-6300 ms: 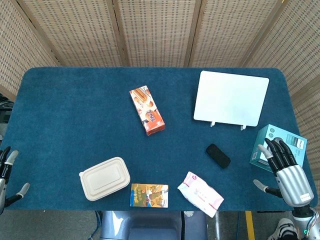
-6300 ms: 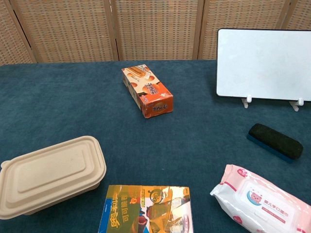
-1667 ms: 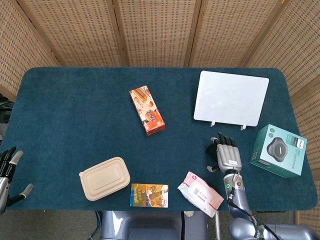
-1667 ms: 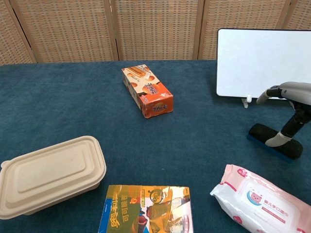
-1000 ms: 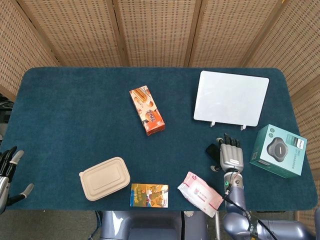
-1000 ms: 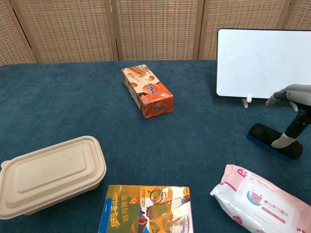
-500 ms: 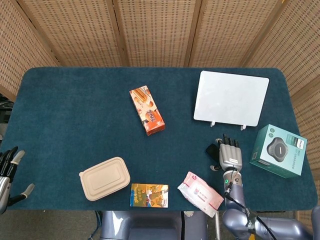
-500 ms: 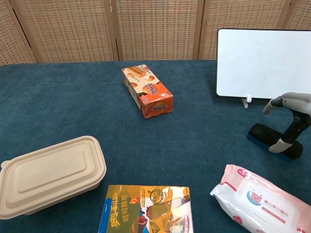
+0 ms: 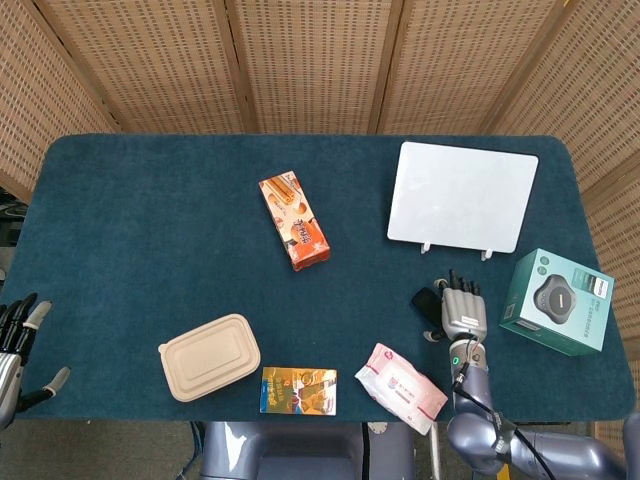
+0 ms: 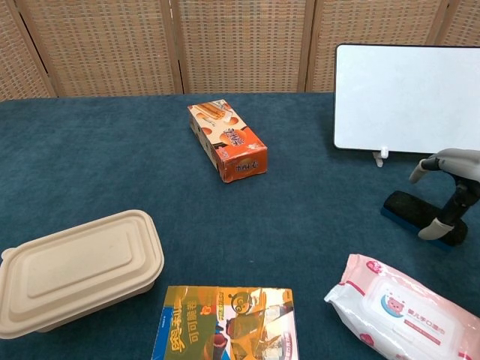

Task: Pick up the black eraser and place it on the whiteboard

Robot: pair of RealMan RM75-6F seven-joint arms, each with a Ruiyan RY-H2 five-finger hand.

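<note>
at the far left edge of the head view the left hand [image 9: 18,345] hangs off the table's corner with its fingers spread and nothing in them, released. on the blue table [image 9: 150,220] a beige lidded container [image 9: 209,357] lies near the front edge, and just beside it to the right lies a flat yellow snack packet [image 9: 298,390]. further back, near the table's middle, an orange biscuit box [image 9: 294,220] lies on its side, well apart from the rest. right of the yellow packet lies a pink wipes pack [image 9: 401,387]. behind that pack, the black eraser [image 10: 416,212] lies flat on the table, in front of the whiteboard [image 9: 463,197] and apart from it. the right hand [image 9: 460,312] is over the eraser's right end; in the chest view 1 of its fingertips [image 10: 430,229] is down at the eraser's near edge, while another finger is raised above. whether it has a grasp on the eraser i cannot tell. the whiteboard stands propped on 2 small white feet at the back right. a teal box [image 9: 557,301] sits near the right edge, just right of the hand.
</note>
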